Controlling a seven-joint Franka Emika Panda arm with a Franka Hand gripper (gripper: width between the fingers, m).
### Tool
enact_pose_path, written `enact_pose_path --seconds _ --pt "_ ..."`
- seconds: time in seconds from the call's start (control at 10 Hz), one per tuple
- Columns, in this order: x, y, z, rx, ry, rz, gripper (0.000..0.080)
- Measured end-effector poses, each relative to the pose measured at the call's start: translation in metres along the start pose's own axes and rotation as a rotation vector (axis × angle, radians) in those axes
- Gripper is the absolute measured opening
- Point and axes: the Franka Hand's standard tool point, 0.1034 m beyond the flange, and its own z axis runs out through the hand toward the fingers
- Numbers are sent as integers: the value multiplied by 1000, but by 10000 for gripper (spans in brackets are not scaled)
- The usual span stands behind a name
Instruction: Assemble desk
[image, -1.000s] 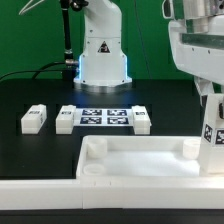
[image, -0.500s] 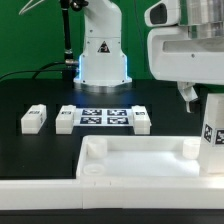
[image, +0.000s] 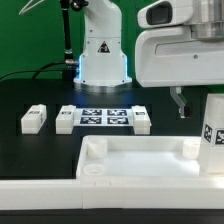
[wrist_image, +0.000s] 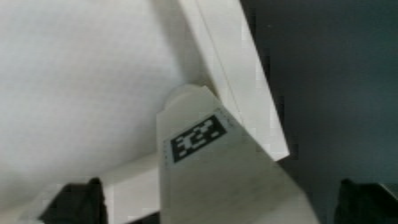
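Note:
The white desk tabletop (image: 140, 160) with raised rim and round corner sockets lies at the front. One white square leg (image: 213, 125) with a tag stands upright at its near right corner. My gripper (image: 182, 106) is around the top of that leg, open and empty. In the wrist view the tagged leg (wrist_image: 205, 150) shows from above between my two dark fingertips (wrist_image: 80, 200), which stand wide apart and clear of it, with the tabletop (wrist_image: 89, 80) beside it. Three more legs (image: 33, 119) (image: 66, 119) (image: 141, 120) lie on the black table.
The marker board (image: 104, 117) lies between two of the loose legs. The arm's base (image: 103, 60) stands behind it. A long white bar (image: 35, 192) runs along the front at the exterior view's left.
My gripper has opened around the upright leg and turned. The leg stays standing at the tabletop's corner.

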Motion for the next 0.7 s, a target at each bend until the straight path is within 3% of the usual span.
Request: enact_pose_path --seconds 0.1,0.2,0.3,0.4,0.7 --pt "0 0 0 0 1 19 637" --pt "0 0 0 0 1 58 468" --pt "0 0 0 0 1 56 468" --pt "1 2 0 -2 2 73 288" --pt "1 2 0 -2 2 339 290"
